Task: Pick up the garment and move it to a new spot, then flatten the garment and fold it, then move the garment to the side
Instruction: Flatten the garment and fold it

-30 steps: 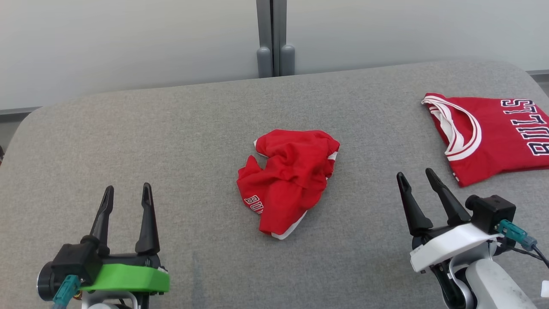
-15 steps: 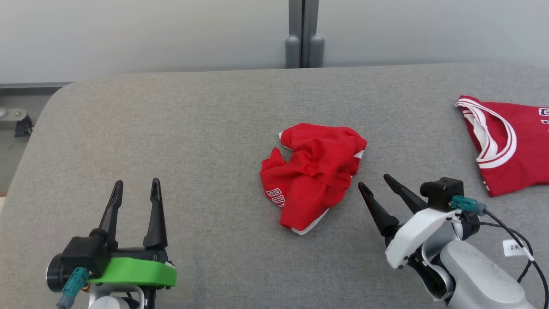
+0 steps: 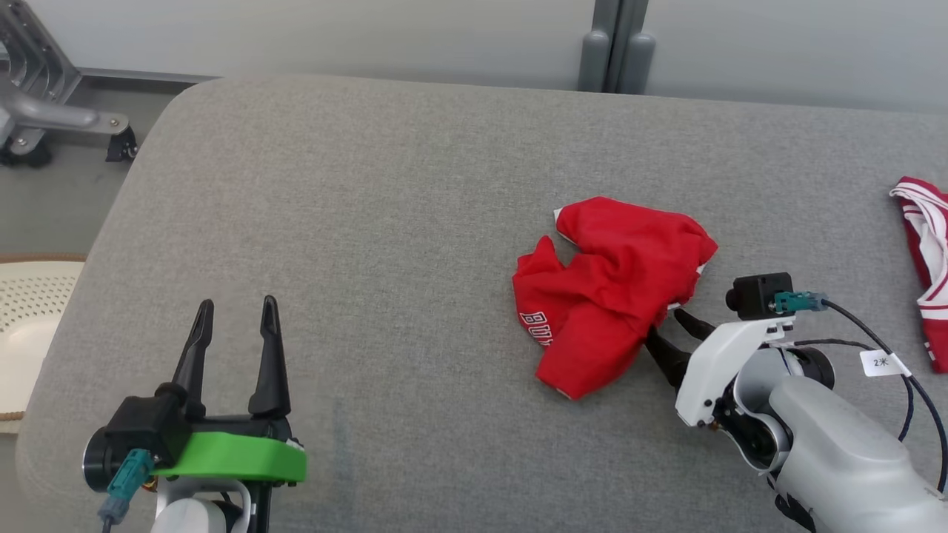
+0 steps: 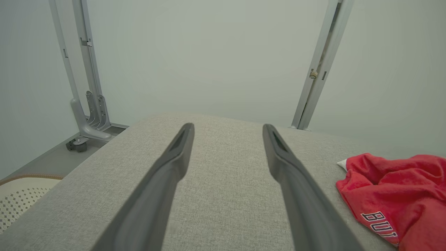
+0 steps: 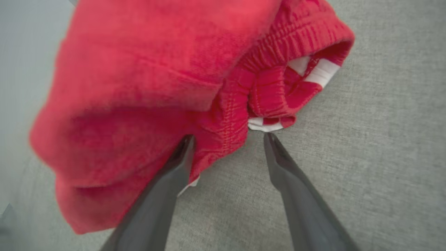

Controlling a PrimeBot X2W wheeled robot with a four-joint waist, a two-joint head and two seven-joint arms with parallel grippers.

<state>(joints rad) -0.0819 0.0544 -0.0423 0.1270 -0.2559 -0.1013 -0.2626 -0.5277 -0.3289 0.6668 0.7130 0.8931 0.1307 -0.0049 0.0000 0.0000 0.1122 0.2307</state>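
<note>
Right gripper [image 5: 229, 137]: the two long, dark, tapered fingers [image 5: 156, 202] stand spread wide and grip nothing. Their tips sit at the near edge of the garment [image 3: 615, 296], with a gathered, ribbed elastic band and a strip of white trim between them (one tip meets the cloth; whether it goes under the fold cannot be told).

The garment is red knit, crumpled into a rounded heap, with part of a white-outlined word showing. It lies right of centre on the padded surface [image 3: 370, 222], a grey woven cover with rounded corners.

Left gripper [image 3: 237, 302]: fingers likewise spread wide and empty, over bare grey weave, well apart from the garment. Its base carries a green shell; the right wrist carries a white one.

A second red garment [image 3: 926, 244] with white banding lies at the surface's right edge.
</note>
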